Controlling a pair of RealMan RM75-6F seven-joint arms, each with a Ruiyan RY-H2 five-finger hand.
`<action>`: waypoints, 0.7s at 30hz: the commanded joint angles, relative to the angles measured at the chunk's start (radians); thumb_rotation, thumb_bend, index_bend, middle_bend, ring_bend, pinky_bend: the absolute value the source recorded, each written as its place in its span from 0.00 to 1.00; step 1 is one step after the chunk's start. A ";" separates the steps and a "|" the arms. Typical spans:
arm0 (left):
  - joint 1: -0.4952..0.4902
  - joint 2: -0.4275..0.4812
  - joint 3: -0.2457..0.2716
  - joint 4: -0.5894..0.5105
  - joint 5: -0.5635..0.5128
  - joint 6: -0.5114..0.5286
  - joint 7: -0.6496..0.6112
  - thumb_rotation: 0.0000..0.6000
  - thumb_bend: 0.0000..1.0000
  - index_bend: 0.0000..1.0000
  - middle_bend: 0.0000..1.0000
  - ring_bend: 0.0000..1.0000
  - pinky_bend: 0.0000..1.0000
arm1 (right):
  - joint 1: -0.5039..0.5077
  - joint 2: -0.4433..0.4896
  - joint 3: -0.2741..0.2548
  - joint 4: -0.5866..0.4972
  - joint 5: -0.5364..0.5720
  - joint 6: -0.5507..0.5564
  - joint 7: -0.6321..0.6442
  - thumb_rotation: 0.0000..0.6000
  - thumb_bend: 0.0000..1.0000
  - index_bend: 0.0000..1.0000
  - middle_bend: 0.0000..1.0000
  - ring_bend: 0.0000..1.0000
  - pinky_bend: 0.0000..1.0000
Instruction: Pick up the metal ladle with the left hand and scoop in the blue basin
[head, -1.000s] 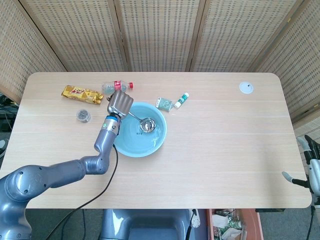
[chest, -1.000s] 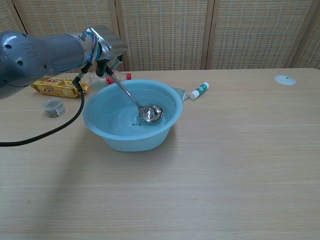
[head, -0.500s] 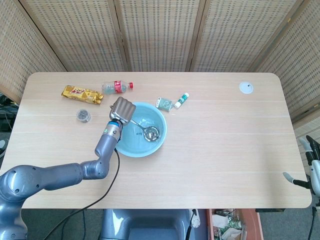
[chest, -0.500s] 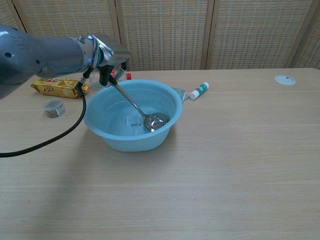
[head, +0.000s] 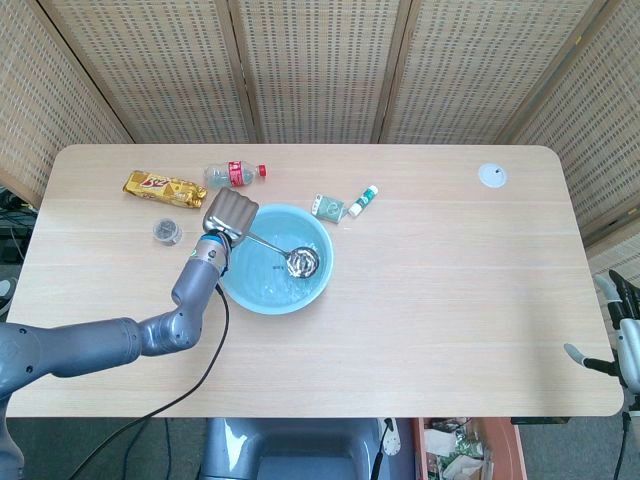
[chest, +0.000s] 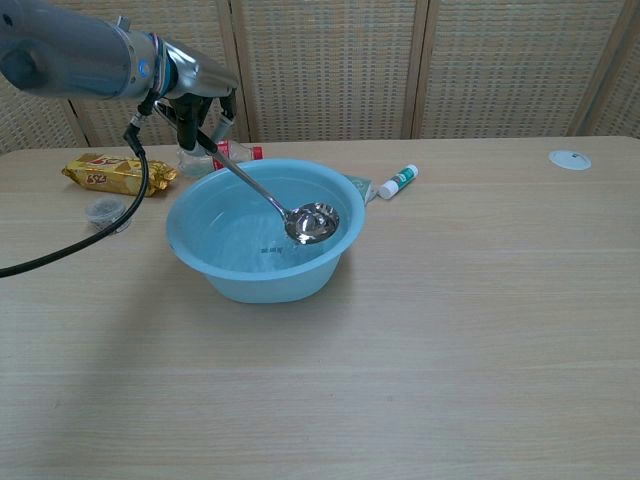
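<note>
— Woven cane screens stand behind a pale wooden table (head: 450, 300), right? What sits on it?

— A round light-blue plastic basin (head: 276, 259) left of centre. Beyond its far rim lie a small green packet (head: 328, 207) and a little white tube with a green cap (head: 363, 199). Further left are a clear plastic bottle with a red label (head: 232, 174) on its side, a yellow snack packet (head: 165, 188) and a small round lidded pot (head: 167, 232). A white disc (head: 491, 176) rests near the far right corner.

— And the long-handled metal ladle (chest: 270, 196)?

— Its handle slants up and to the left out of the basin, and its shiny bowl hangs inside the basin, towards the right side. From the chest view the bowl looks lifted a little above the basin floor, though I can't be sure it is clear of it.

— Who has it?

— The left hand (chest: 192, 88), at the basin's left rim, above the table. Its fingers (chest: 205, 122) curl downward around the top end of the handle, grasping it. A black cable hangs from the grey arm (head: 120, 338) to the table.

— The other hand?

— The right hand (head: 622, 335) shows only at the far right edge of the head view, off the table's corner, well apart from everything. Too little of it is visible to tell whether its fingers are spread or curled.
</note>
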 joint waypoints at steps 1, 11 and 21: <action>-0.014 0.029 0.002 -0.024 -0.027 -0.004 -0.001 1.00 0.65 1.00 1.00 0.97 1.00 | 0.001 -0.002 0.000 -0.001 0.005 -0.004 -0.004 1.00 0.00 0.00 0.00 0.00 0.00; -0.096 0.148 0.022 -0.119 -0.227 -0.038 0.054 1.00 0.66 1.00 1.00 0.97 1.00 | 0.007 -0.007 0.003 0.000 0.020 -0.019 -0.023 1.00 0.00 0.00 0.00 0.00 0.00; -0.162 0.259 0.042 -0.186 -0.393 -0.103 0.071 1.00 0.66 1.00 1.00 0.97 1.00 | 0.012 -0.013 0.009 0.002 0.038 -0.028 -0.041 1.00 0.00 0.00 0.00 0.00 0.00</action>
